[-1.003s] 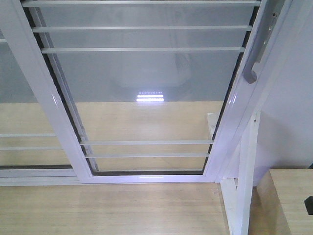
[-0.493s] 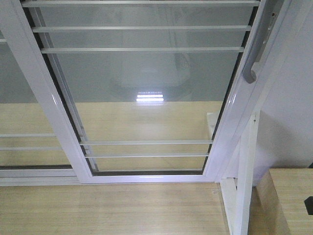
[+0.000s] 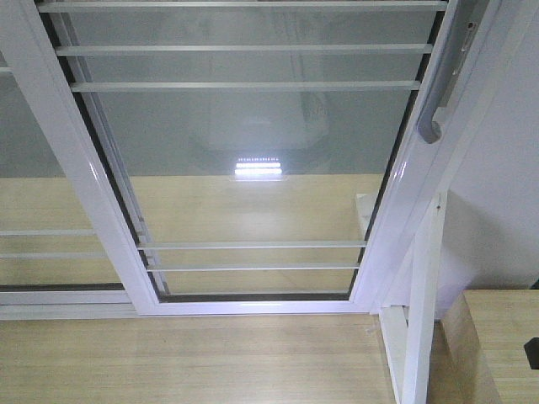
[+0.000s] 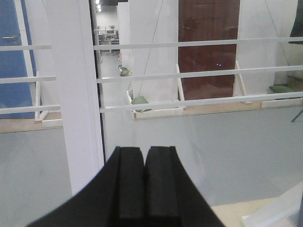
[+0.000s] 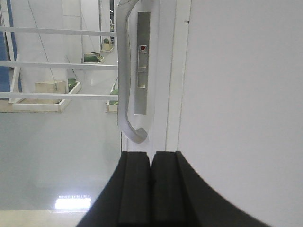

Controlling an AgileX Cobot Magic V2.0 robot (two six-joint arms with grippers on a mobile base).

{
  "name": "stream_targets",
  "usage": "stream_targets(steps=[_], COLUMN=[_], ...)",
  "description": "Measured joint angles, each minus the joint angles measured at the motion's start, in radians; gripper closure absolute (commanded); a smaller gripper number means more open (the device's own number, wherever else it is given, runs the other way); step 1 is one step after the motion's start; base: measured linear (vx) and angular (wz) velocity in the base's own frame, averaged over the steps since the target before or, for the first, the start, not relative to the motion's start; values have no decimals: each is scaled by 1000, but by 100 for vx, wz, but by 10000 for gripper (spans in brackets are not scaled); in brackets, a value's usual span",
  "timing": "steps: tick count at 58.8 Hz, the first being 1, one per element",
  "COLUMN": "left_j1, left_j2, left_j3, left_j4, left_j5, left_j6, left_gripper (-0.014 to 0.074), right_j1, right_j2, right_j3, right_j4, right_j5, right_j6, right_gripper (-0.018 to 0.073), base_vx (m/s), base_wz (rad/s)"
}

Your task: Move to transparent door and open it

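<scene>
The transparent door (image 3: 253, 305) fills the front view: clear glass in a glossy white frame with thin white bars. Its curved grey handle (image 3: 437, 94) is on the right stile, which lies against a white wall. In the right wrist view the handle (image 5: 124, 71) and a grey lock plate (image 5: 142, 61) stand just above my right gripper (image 5: 151, 155), which is shut, empty and apart from the handle. My left gripper (image 4: 144, 150) is shut and empty, facing the glass beside a white stile (image 4: 78, 94). Only the dark tip of my right gripper shows in the front view, at the lower right edge.
A second white-framed glass panel without a handle (image 3: 42, 244) lies left of the door. Pale wooden floor (image 3: 194, 362) runs in front. A white post (image 3: 421, 320) and a wooden ledge (image 3: 501, 337) stand at the lower right, below the white wall (image 3: 505, 194).
Almost nothing: the front view has not shifted, and the handle sits at the same place in the frame. The door has not moved.
</scene>
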Motion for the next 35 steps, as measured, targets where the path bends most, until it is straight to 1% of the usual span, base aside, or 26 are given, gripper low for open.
stream_targets(steps=[16, 28, 35], left_j1=[0, 0, 0], left_j2=[0, 0, 0], left_j3=[0, 0, 0], left_j4=[0, 0, 0], left_j5=[-13, -68, -137], left_j6=[0, 0, 0], left_gripper=[602, 602, 602], right_j1=[0, 0, 0], right_j2=[0, 0, 0], right_j3=[0, 0, 0], right_j4=[0, 0, 0], right_j5=[-1, -38, -97], right_j6=[0, 0, 0], right_gripper=[567, 567, 567], base_vx=[0, 0, 0], base_wz=[0, 0, 0])
